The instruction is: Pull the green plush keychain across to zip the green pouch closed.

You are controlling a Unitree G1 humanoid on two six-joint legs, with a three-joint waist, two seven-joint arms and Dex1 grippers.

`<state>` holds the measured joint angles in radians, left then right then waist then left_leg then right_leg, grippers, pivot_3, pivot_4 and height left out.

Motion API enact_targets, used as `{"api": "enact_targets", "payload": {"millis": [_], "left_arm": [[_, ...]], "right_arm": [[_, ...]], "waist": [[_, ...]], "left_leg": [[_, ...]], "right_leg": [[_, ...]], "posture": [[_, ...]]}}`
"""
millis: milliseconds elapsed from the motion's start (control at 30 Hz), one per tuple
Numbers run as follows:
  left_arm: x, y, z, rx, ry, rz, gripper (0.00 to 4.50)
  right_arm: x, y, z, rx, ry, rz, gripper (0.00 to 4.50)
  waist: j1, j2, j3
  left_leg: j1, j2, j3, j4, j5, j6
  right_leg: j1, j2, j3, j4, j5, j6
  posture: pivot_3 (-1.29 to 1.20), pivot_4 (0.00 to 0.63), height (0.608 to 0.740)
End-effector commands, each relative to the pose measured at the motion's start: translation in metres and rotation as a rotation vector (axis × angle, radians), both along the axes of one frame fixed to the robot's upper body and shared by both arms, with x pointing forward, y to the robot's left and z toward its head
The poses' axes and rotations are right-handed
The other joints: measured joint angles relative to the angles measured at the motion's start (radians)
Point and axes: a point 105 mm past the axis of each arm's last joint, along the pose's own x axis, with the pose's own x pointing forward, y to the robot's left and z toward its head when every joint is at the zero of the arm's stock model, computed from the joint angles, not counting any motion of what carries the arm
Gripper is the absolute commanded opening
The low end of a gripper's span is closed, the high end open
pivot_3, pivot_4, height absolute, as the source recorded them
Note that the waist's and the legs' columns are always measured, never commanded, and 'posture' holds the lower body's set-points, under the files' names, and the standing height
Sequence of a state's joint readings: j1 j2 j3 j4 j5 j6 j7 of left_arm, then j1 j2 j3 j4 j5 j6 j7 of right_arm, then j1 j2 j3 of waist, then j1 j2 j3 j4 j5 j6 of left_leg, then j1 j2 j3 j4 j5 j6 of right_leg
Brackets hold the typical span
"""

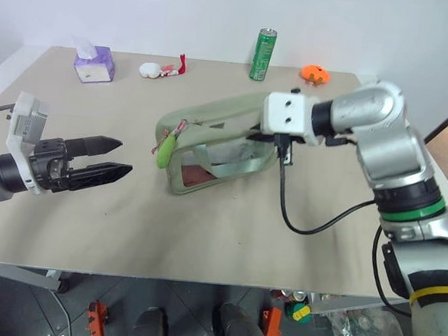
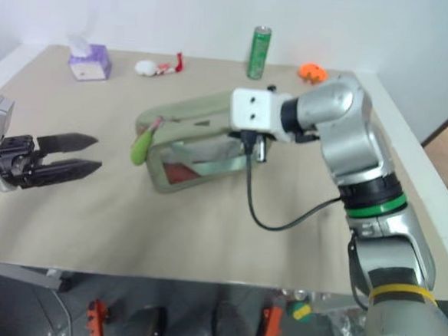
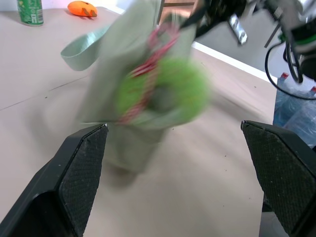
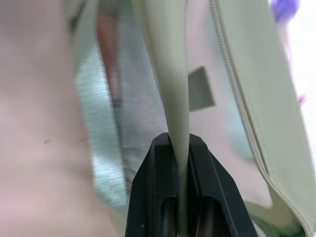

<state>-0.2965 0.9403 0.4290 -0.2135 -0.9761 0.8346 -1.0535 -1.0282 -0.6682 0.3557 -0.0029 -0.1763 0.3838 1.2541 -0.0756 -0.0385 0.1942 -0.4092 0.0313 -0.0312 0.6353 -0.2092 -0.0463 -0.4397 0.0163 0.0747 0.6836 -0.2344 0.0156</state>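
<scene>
While the pouch [image 1: 210, 148] lies near the middle of the table [image 1: 127, 230], its clear side window showing red things inside, the right gripper [image 4: 178, 143] is clenched on the pouch's pale green fabric edge, pinching the cloth between its two black fingers. At the pouch's end nearest the left arm, the plush keychain [image 1: 166, 150] hangs from the zipper on a red-and-white cord [image 3: 148, 64]. Well apart from it, the left gripper [image 1: 111, 156] hovers with its fingers spread wide and holding nothing, pointing toward the plush. Along the far edge stand a purple tissue box [image 1: 93, 64], a tall green can [image 1: 263, 54] and an orange toy [image 1: 314, 73].
</scene>
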Motion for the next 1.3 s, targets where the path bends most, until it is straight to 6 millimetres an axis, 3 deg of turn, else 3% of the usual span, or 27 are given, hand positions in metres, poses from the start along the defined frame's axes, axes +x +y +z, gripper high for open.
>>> {"api": "enact_targets", "payload": {"millis": [33,133,233,433,667,933,1133,1300], "left_arm": [[-0.002,-0.002,0.009,-0.002,-0.036,-0.009,4.5],[-0.003,-0.002,0.01,-0.003,-0.035,-0.011,4.5],[-0.004,-0.004,0.01,-0.002,-0.03,-0.013,4.5],[-0.004,-0.004,0.009,-0.006,-0.024,-0.011,4.5],[-0.005,-0.005,0.01,-0.016,-0.026,-0.006,4.5],[-0.005,-0.005,0.011,-0.025,-0.027,0.002,4.5],[-0.005,-0.006,0.01,-0.03,-0.025,0.007,4.5],[-0.005,-0.006,0.011,-0.03,-0.024,0.012,4.5]], "right_arm": [[0.0,0.006,0.004,0.014,-0.019,-0.118,0.04],[0.003,0.017,0.011,0.094,0.009,-0.193,0.04],[-0.002,0.033,0.035,0.239,0.069,-0.223,0.04],[-0.014,0.033,0.06,0.29,0.2,-0.242,0.04],[-0.026,0.036,0.055,0.254,0.276,-0.249,0.04],[-0.044,0.064,0.038,0.247,0.411,-0.181,0.04],[-0.033,0.078,0.024,0.339,0.457,-0.195,0.04],[-0.032,0.069,0.022,0.357,0.397,-0.151,1.74]], "waist": [[-0.002,0.0,0.0],[-0.002,0.0,0.0],[-0.006,0.0,0.0],[-0.002,0.0,0.0],[-0.001,0.0,0.0],[-0.003,0.0,0.0],[-0.004,-0.001,0.0],[-0.002,-0.001,-0.001]], "left_leg": [[0.0,0.0,0.001,0.0,0.0,0.0],[0.002,0.001,-0.001,0.001,0.0,0.0],[0.002,0.001,0.0,0.001,0.002,0.0],[-0.001,0.001,-0.001,0.0,0.002,-0.001],[-0.004,-0.001,-0.001,0.0,0.002,0.0],[-0.004,0.0,-0.002,0.0,0.002,0.0],[-0.004,0.0,-0.002,0.001,0.002,0.0],[-0.004,-0.001,-0.002,0.001,0.002,0.0]], "right_leg": [[0.0,0.0,0.0,0.0,0.0,0.0],[0.001,0.001,-0.001,0.0,0.001,0.0],[0.001,0.002,0.0,0.0,0.003,0.0],[0.0,0.002,0.0,0.0,0.002,0.0],[-0.002,-0.002,-0.001,-0.001,0.001,0.002],[-0.002,0.0,-0.001,0.0,0.001,0.001],[-0.002,0.0,-0.002,0.0,0.001,0.001],[-0.002,-0.001,-0.002,-0.001,0.001,0.002]], "posture": [[0.0,0.15,0.74],[0.0,0.15,0.74],[0.0,0.15,0.74],[0.0,0.15,0.74],[0.0,0.15,0.74],[0.0,0.15,0.74],[0.0,0.15,0.74],[0.0,0.15,0.74]]}}
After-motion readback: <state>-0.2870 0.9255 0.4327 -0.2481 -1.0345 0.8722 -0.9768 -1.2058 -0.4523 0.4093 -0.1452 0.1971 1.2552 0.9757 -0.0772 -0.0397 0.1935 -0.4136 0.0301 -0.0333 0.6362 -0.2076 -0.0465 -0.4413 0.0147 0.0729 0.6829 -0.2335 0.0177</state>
